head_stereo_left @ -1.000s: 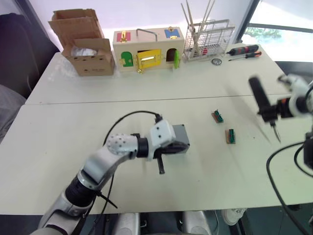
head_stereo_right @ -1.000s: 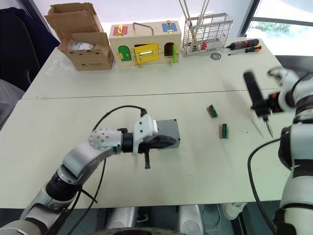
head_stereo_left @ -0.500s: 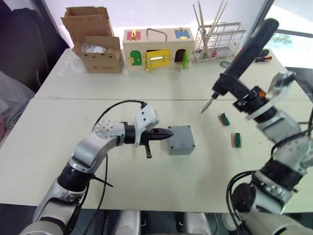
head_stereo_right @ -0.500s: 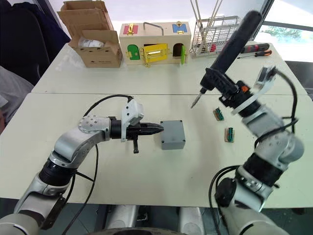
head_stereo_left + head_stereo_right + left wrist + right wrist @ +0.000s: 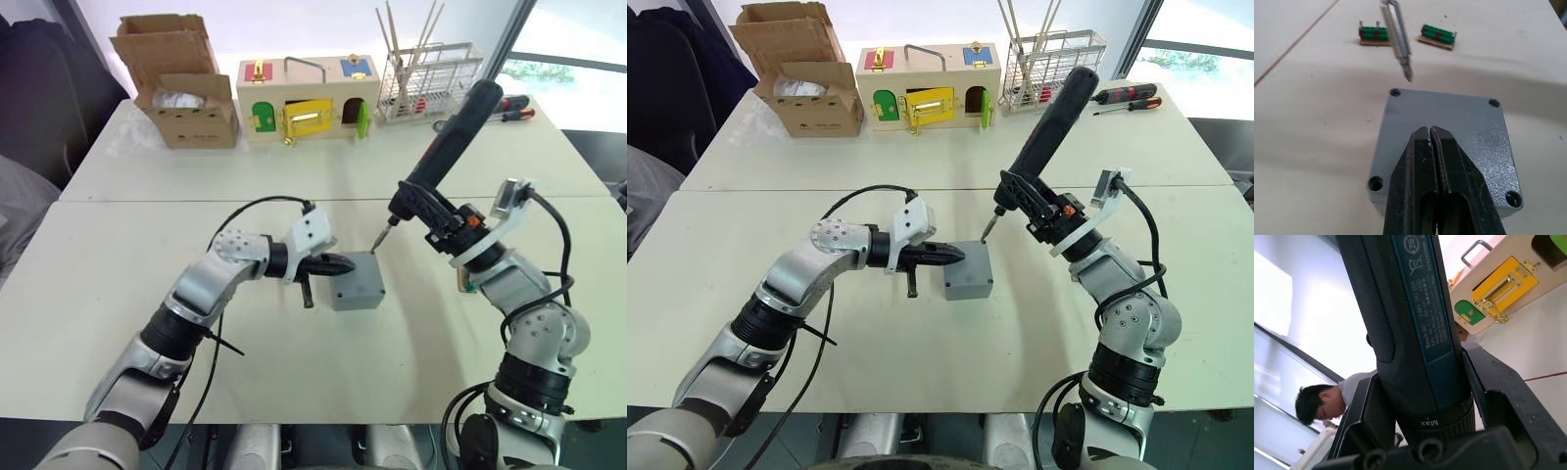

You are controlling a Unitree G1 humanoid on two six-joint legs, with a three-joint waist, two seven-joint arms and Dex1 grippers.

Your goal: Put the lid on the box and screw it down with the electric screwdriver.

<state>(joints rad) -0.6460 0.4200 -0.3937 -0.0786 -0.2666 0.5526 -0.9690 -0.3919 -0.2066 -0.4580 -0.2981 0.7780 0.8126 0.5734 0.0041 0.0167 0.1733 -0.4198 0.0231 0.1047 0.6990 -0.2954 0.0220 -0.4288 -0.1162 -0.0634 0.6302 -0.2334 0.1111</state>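
Two arms meet over the middle of the tabletop (image 5: pixel 118 294). The box (image 5: pixel 358 291) sits there with the lid (image 5: pixel 1449 132) already on it, corner screw holes showing. The left tool (image 5: pixel 1431 147) has its two black fingers pressed together with nothing between them, their tips lying over the left half of the lid; whether they touch it cannot be told.

The right tool (image 5: pixel 460 227) is clamped around the lower body of the screwdriver (image 5: pixel 446 157), which leans with its handle up and away toward the far right and its thin metal bit pointing down at the lid. In the left wrist view the bit tip (image 5: pixel 1408 74) hangs just above the far left corner screw hole (image 5: pixel 1395 92), not seated in it. The right wrist view shows the driver's black barrel gripped between the tool's sides, with a person's head (image 5: pixel 1315 404) in the background.

Beyond the box, toward the right, two small green terminal blocks (image 5: pixel 1374 34) lie on the tabletop, near each other; in the left eye view one is partly behind the right arm.

Along the far edge stand an open cardboard box (image 5: pixel 181 83), a wooden latch box (image 5: pixel 304 98) with coloured doors, and a wire rack (image 5: pixel 429 83) holding thin sticks. Two red-and-black hand screwdrivers (image 5: pixel 1127 96) lie beside the rack on the right. A black cable (image 5: pixel 255 211) loops from the left wrist over the tabletop.
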